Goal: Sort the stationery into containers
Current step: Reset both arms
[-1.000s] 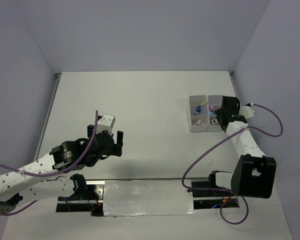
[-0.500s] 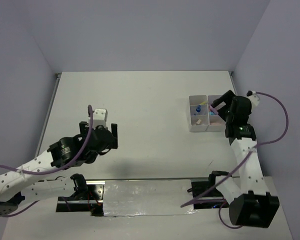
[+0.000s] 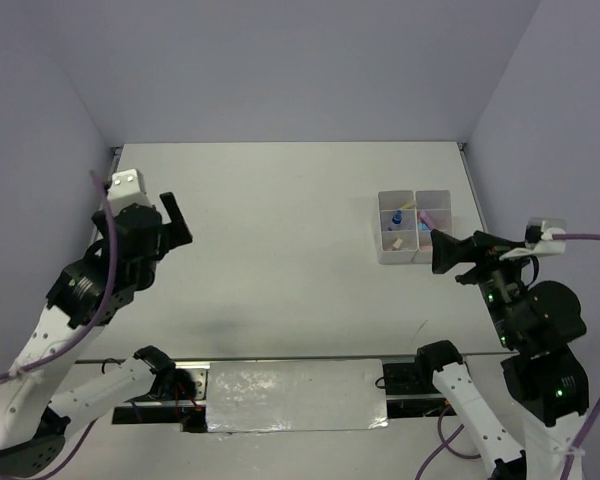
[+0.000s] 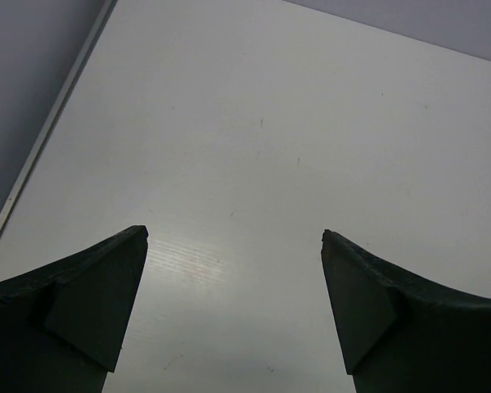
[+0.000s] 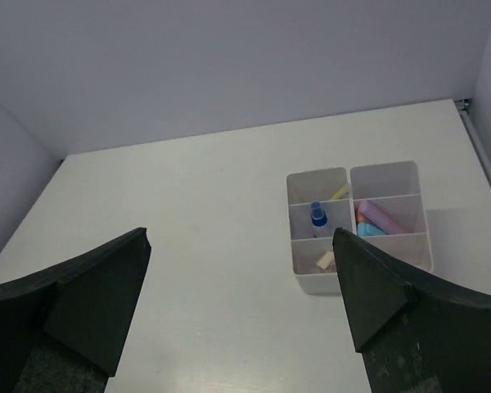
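Top view, read left to right. At 9 o'clock on the table, my left gripper [image 4: 233,237] is raised over the bare white table [image 3: 280,220], its jaws spread wide and holding nothing. The containers [image 3: 398,256] lie well apart from it, toward 3 o'clock.

The containers sit near the table's right edge, a block of translucent-white compartments. Seen from the right wrist, the left column holds a yellow piece [image 5: 340,193] in the far compartment, a blue-capped tube [image 5: 317,215] in the middle one and a pale eraser [image 5: 326,261] in the near one. The right column holds a purple marker [image 5: 376,216] beside orange and blue ones; which is uppermost I cannot tell.

My right gripper [image 3: 437,252] hangs in the air just on the near side of the block, released and empty. In the top view the block lies at about 11 o'clock from its fingertips.

The table is matte white and plain, with a metal strip [image 3: 290,400] along its near edge between my two bases. Pale lavender-grey walls [image 3: 280,70] enclose it on the left, far and right sides.
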### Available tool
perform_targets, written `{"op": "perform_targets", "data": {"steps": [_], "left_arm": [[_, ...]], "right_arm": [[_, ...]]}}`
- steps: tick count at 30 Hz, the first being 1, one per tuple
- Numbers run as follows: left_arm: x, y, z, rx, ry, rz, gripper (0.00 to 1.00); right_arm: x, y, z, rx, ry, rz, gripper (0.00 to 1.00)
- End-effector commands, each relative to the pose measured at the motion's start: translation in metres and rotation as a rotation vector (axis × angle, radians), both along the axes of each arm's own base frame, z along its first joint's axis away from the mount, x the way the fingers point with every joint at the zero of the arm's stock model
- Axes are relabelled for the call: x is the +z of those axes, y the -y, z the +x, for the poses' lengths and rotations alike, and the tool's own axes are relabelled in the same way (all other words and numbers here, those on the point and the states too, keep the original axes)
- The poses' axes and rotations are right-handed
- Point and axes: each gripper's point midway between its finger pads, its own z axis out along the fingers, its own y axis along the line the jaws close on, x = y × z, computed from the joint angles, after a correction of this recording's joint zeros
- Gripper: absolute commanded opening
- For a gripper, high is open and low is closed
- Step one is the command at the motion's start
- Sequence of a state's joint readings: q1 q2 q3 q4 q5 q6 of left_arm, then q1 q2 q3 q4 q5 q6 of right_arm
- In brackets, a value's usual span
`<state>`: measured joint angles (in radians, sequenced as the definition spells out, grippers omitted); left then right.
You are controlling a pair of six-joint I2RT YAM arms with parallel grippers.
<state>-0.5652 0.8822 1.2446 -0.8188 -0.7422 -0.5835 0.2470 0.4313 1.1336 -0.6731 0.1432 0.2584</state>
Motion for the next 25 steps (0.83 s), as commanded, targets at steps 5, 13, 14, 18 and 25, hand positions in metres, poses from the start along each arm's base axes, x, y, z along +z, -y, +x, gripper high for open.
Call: {"op": "perform_targets", "data": {"steps": [5,13,14,18,25], "left_arm": [[0.009,-0.051,-0.055,0.068,0.160,-0.026,0.99],[-0.032,-0.034,-0.060,-0.051,0.176,-0.076,0.99],[-0.034,-0.031,-0.059,-0.066,0.174,-0.079,0.99],[-0.039,-0.022,-0.054,-0.103,0.151,-0.070,0.99],[-0.047,-0.014,-0.048,-0.130,0.113,-0.052,0.99]], "right_arm": [[-0.025,0.016,-0.055,0.016,-0.073,-0.124,1.00],[-0.038,0.018,-0.063,0.010,-0.064,-0.097,1.00],[-0.040,0.017,-0.062,0.015,-0.071,-0.099,1.00],[-0.045,0.017,-0.059,0.009,-0.081,-0.097,1.00],[-0.051,0.016,-0.057,0.013,-0.093,-0.098,1.00]]}}
